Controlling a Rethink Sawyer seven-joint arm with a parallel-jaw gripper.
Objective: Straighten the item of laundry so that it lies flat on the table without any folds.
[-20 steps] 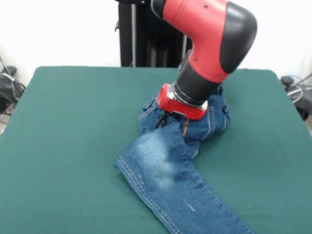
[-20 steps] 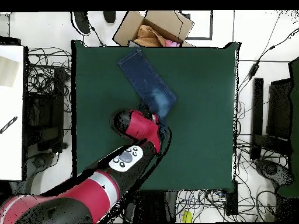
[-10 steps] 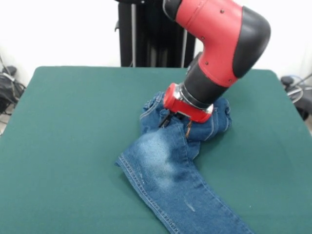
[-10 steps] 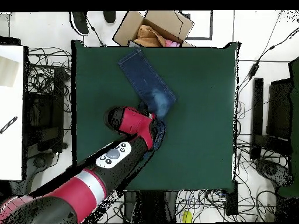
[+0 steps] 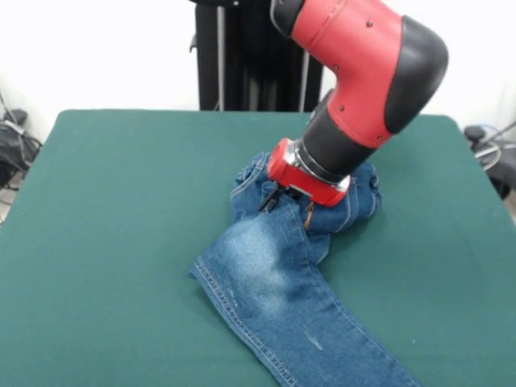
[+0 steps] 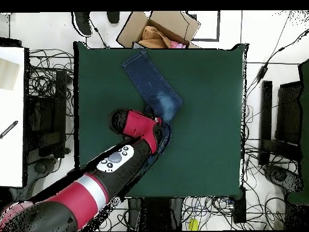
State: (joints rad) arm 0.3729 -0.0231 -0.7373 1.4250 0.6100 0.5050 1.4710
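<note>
The gripper (image 5: 286, 208) presses into the bunched waist of the jeans (image 5: 274, 274) on the table (image 5: 121, 201), its fingers clamped on denim.

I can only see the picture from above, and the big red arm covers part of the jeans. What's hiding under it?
Observer: From the front, the top part of the small blue denim jeans is bunched into a crumpled lump beneath the red and black arm. It is not flat on the dark green table.
Operator: Is the hand touching them?
Observer: Yes. The hand is down on the denim, just where the one stretched-out leg meets the lump.
</note>
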